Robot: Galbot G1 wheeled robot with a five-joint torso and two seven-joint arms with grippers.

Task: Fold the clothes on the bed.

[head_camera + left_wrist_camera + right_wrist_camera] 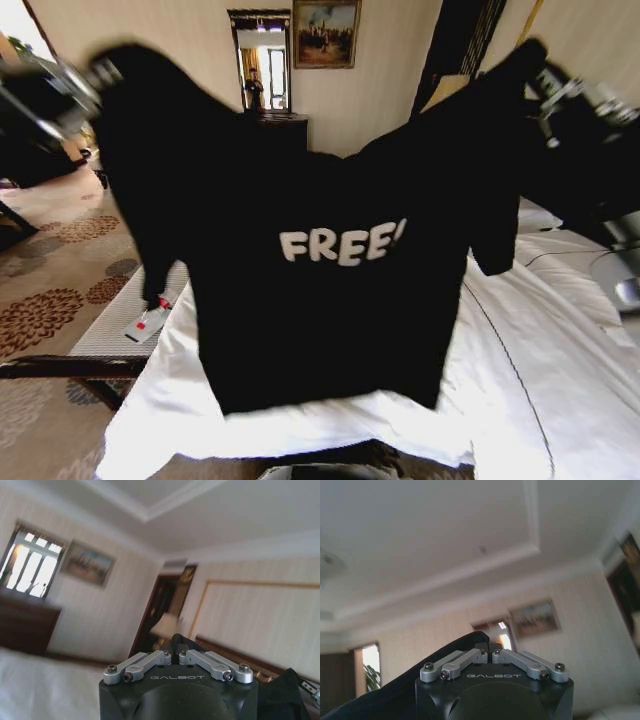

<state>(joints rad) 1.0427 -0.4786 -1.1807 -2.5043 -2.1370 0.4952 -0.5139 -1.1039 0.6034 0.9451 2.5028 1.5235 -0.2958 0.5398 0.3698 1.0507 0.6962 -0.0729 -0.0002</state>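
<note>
The left gripper [100, 72] and the right gripper [535, 70] are each pinching a shoulder of the black T-shirt [320, 280], which is hanging between them above the bed [540, 380].

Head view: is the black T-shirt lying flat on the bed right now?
No, the black T-shirt hangs spread in the air above the bed, lifted at both shoulders.

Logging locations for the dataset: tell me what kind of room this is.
Most likely a hotel bedroom. A large bed with white bedding, a framed painting beside a mirror over a dark dresser, and patterned carpet point that way.
</note>
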